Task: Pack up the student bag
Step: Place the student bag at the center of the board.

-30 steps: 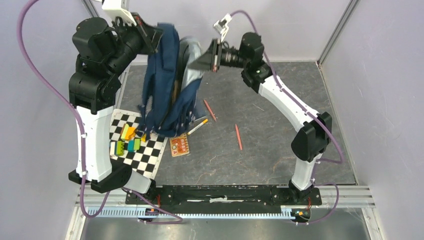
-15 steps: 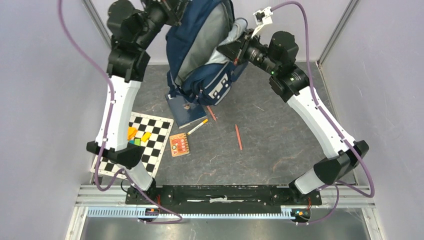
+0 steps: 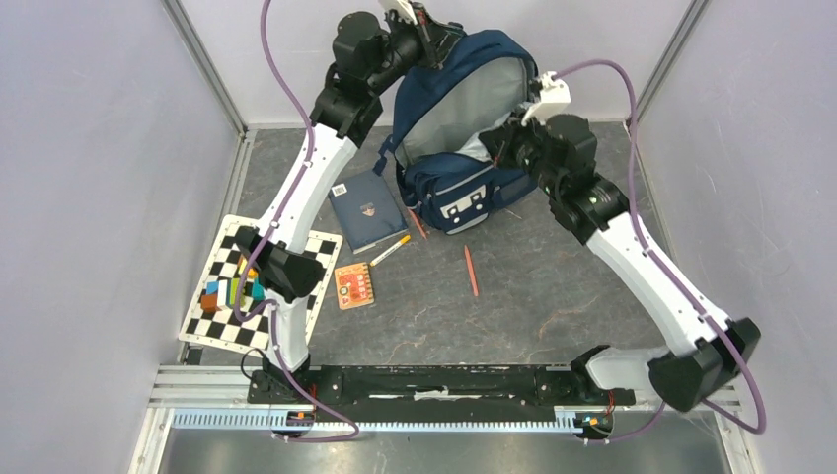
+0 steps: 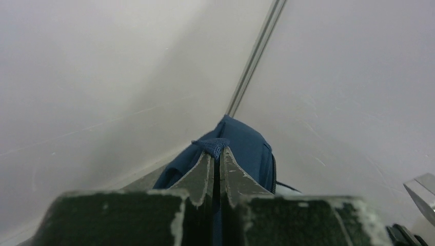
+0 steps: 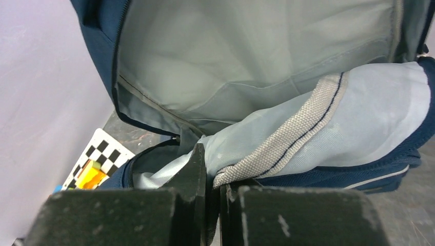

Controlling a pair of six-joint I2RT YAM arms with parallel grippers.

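Observation:
The student bag, a navy backpack with grey stripes, stands at the back middle of the table with its main compartment gaping and its pale grey lining showing. My left gripper is up at the bag's top rear edge, shut on a fold of blue fabric. My right gripper is shut on the grey-trimmed edge of the front flap, pulling it away from the back panel. The right wrist view looks straight into the bag's grey-lined inside, where I see nothing lying.
A blue notebook lies just left of the bag. In front of the bag are an orange pencil, a yellow-white pen, a red pencil and an orange card. A checkerboard mat with coloured blocks sits front left.
Both arms have carried the bag from the left back over to the back middle and lowered it. Its mouth now gapes wide and the blue notebook lies uncovered.

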